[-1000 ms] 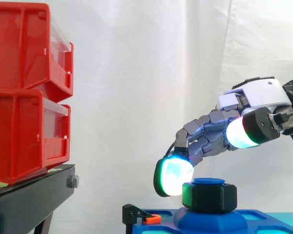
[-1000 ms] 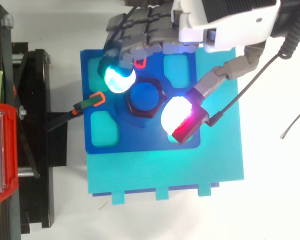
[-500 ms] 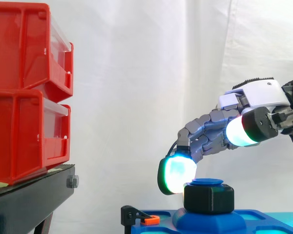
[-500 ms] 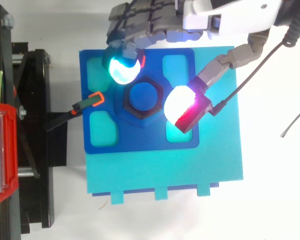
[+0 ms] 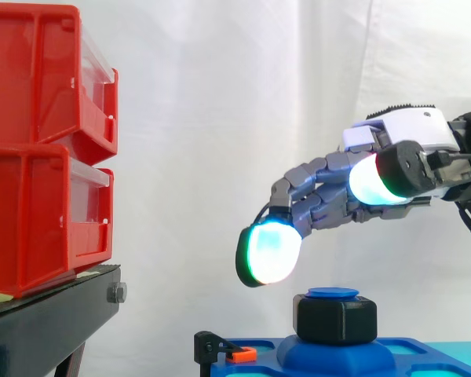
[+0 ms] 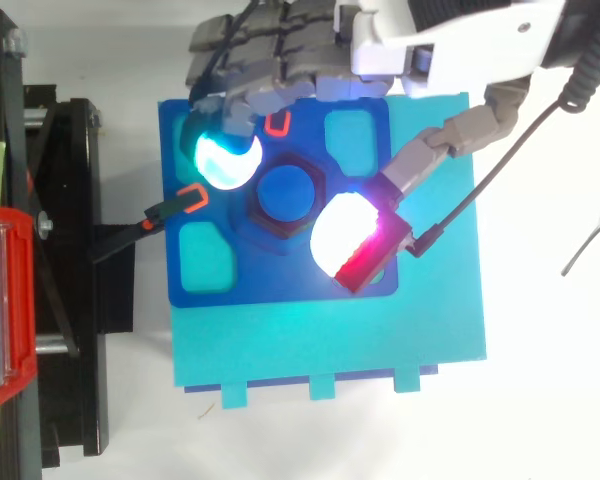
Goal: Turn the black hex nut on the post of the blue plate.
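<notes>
The black hex nut (image 5: pixel 335 318) sits on the blue post (image 6: pixel 287 194) at the middle of the blue plate (image 6: pixel 280 280). My hand (image 5: pixel 322 196) hovers above it, reaching in from the right, open with its fingers loosely bent and holding nothing. In the side view the lowest glowing fingertip (image 5: pixel 267 253) hangs up and to the left of the nut, clear of it. From above, a cyan fingertip (image 6: pixel 220 160) lies off the nut's upper left. The white-and-red thumb pad (image 6: pixel 345 238) covers the nut's lower right edge.
Two stacked red bins (image 5: pixel 39 141) stand on a black stand (image 5: pixel 55 314) at the left. A black clamp with an orange tip (image 6: pixel 175 205) holds the plate's left edge. The plate rests on a cyan base (image 6: pixel 330 340). A small orange clip (image 6: pixel 278 123) lies behind the nut.
The hand has lifted from beside the nut to above it, and its fingertips have shifted a little to the left. The nut stays on the post.
</notes>
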### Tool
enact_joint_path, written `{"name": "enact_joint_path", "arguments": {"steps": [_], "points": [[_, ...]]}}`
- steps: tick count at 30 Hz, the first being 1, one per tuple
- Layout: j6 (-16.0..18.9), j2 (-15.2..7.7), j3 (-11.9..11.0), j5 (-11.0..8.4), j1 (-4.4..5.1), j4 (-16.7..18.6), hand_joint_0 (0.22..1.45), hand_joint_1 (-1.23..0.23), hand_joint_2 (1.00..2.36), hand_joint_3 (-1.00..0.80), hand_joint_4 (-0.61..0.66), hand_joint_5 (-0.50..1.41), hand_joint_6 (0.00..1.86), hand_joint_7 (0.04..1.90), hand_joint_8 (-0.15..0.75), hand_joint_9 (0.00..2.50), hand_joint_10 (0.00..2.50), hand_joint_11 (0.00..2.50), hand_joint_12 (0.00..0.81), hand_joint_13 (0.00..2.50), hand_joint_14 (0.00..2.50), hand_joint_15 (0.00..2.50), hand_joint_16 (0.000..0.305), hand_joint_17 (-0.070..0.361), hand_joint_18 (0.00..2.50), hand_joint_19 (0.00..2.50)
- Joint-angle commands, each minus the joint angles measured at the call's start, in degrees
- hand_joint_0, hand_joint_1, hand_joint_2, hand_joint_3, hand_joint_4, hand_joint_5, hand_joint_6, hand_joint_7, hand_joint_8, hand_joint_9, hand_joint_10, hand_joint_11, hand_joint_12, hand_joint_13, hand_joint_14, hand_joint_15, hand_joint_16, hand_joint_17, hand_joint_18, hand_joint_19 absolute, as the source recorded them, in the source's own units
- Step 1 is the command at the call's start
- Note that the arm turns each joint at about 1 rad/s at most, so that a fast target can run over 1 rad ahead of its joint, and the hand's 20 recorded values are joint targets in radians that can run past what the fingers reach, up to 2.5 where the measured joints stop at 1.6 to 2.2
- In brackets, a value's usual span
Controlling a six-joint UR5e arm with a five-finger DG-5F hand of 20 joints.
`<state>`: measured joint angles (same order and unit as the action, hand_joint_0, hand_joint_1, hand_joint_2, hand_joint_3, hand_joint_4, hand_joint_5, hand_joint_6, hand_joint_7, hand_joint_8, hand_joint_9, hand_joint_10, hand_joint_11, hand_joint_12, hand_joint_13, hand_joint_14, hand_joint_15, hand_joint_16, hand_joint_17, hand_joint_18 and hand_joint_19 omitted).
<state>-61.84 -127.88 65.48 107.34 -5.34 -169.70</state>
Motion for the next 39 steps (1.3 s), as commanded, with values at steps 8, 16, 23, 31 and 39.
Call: {"name": "enact_joint_path", "arguments": {"steps": [8,16,23,31,39], "points": [[0.14,0.00,-0.35,-2.31,1.74,0.77,0.49,-0.34,1.00,-0.50,0.22,-0.18,0.50,0.88,0.280,0.39,0.00,0.05,0.378,0.25,0.00,0.00,0.054,0.122,0.01,0.06],[-0.04,0.00,-0.35,-6.18,4.20,1.04,0.49,-0.34,1.00,-0.50,0.22,-0.18,0.50,0.88,0.280,0.39,0.00,0.05,0.378,0.25,0.00,0.00,0.054,0.122,0.01,0.07],[0.05,0.00,-0.35,-8.91,6.22,-1.34,0.49,-0.34,1.00,-0.50,0.22,-0.18,0.50,0.88,0.279,0.39,0.00,0.05,0.378,0.25,0.00,0.00,0.054,0.121,0.01,0.07],[-0.04,0.00,-0.27,-10.66,7.45,-2.83,0.49,-0.34,1.00,-0.50,0.22,-0.18,0.50,0.88,0.280,0.39,0.00,0.05,0.379,0.25,0.00,0.00,0.054,0.121,0.02,0.06],[-0.04,0.00,-0.27,-11.02,7.89,-3.71,0.49,-0.34,1.00,-0.50,0.22,-0.18,0.50,0.88,0.280,0.39,0.00,0.05,0.378,0.25,0.00,0.00,0.054,0.121,0.02,0.07]]}}
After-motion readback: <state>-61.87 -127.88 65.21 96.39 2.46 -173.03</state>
